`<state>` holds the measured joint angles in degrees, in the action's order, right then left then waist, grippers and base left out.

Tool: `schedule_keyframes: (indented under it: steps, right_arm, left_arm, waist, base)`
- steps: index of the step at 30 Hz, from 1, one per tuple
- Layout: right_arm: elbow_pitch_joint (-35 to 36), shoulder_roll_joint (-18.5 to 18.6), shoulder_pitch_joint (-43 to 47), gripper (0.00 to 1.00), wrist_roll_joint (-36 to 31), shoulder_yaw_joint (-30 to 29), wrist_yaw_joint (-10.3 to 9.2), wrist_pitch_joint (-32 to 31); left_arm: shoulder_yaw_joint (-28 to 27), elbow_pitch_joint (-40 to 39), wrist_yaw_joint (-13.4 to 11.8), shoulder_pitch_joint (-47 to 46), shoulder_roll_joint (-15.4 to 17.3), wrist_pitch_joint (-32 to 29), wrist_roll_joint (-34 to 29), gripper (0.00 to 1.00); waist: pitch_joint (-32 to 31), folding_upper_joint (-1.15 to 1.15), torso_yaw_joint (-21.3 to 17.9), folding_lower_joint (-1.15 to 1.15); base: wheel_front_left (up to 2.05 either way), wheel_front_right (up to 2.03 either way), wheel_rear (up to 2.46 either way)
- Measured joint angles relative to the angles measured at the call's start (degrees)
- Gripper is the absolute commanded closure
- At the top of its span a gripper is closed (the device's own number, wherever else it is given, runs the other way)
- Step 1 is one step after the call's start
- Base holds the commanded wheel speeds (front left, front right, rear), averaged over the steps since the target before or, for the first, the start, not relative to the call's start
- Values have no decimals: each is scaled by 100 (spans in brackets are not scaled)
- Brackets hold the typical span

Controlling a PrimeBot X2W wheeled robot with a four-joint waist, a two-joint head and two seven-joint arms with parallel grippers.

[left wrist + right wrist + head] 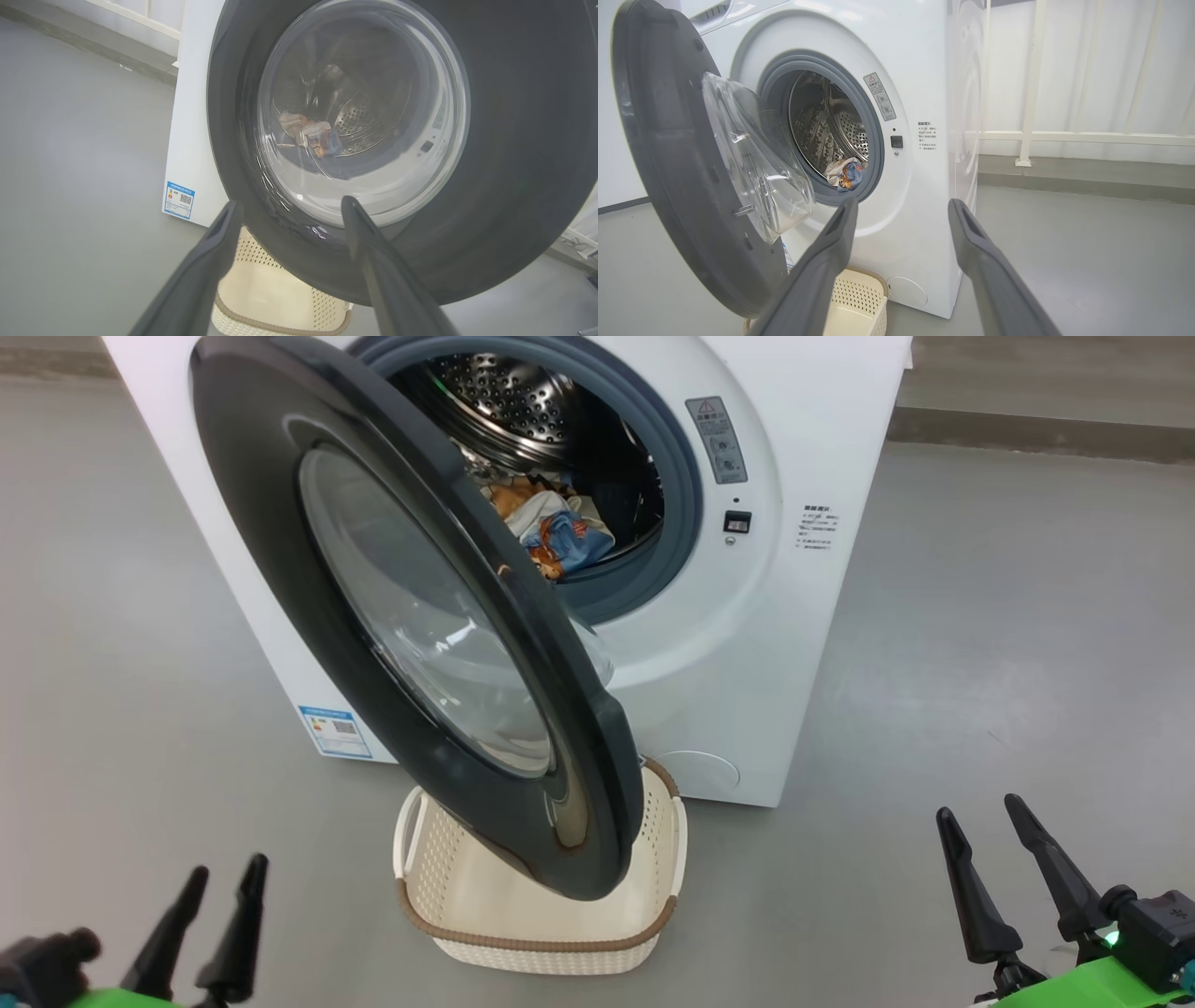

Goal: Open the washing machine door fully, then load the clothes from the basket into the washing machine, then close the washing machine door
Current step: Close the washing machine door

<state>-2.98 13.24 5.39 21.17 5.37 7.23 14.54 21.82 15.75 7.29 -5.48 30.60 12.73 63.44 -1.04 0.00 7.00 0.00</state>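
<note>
The white washing machine (747, 644) stands ahead with its round black door (280, 523) swung out toward me, partly open. The clothes (551, 527), cream and blue with orange prints, lie in the steel drum; they also show through the door glass (317, 137) and in the right wrist view (845, 173). The cream basket (523, 915) sits on the floor under the door's lower edge and looks empty. My left gripper (224, 873) is open at the lower left, facing the door's outer face (514, 140). My right gripper (980, 812) is open at the lower right, holding nothing.
Grey floor (1008, 663) spreads on both sides of the machine. A white railing and curtain (1064, 135) run along the wall to the machine's right. A blue label sticker (334, 732) marks the machine's lower left front.
</note>
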Motion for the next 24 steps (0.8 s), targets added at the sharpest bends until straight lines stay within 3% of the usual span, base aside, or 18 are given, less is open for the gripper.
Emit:
schedule_keyframes:
  steps: [5,13,19,24]
  right_arm:
    - [-2,-4,1,0,0,0,0,0]
    - [-4,-7,-2,0,-1,8,0,0]
    - [-8,-19,-4,0,-1,8,0,0]
    - [-9,-23,-7,0,-1,15,0,0]
  left_arm:
    - [125,272,0,-1,-237,147,-1060,0]
    - [-1240,108,7,354,-1073,151,-2905,0]
    - [-1989,-59,7,626,-1686,159,-3862,0]
    - [-2371,-79,7,739,-1985,166,-4415,0]
  waist:
    - [-23,0,84,0]
    - [-61,0,145,0]
    - [-65,0,165,0]
    - [-54,0,166,0]
  base:
    - [0,0,0]
    - [0,0,0]
    - [0,0,0]
    - [0,0,0]
